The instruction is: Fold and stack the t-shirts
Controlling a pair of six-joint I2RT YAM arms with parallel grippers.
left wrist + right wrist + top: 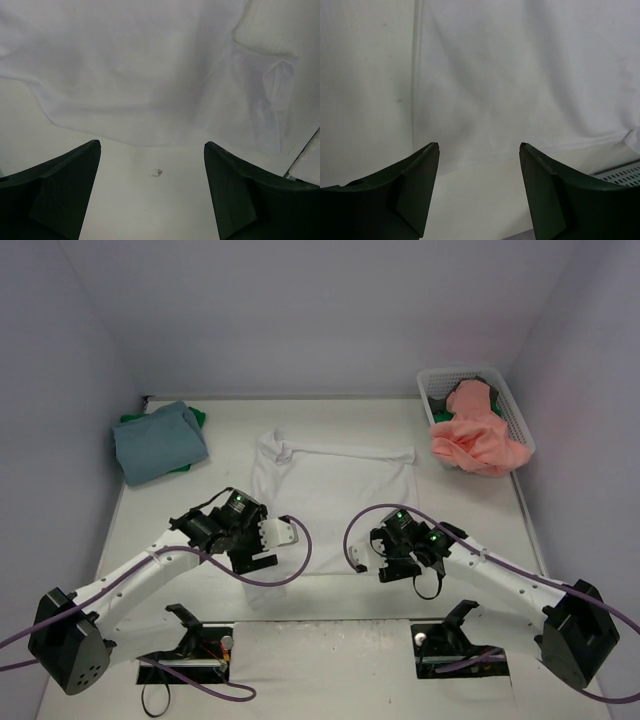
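Observation:
A white t-shirt lies spread flat in the middle of the table. My left gripper hangs open at its near left corner; in the left wrist view the shirt's edge lies just beyond the open gripper, with bare table between the fingers. My right gripper stands open at the shirt's near right hem, holding nothing. A folded light blue t-shirt rests on a green one at the back left. A salmon pink t-shirt spills over the basket's front.
A white mesh basket stands at the back right by the wall, with dark cloth inside it. Purple cables loop from both wrists over the near table. Two black arm bases sit at the near edge.

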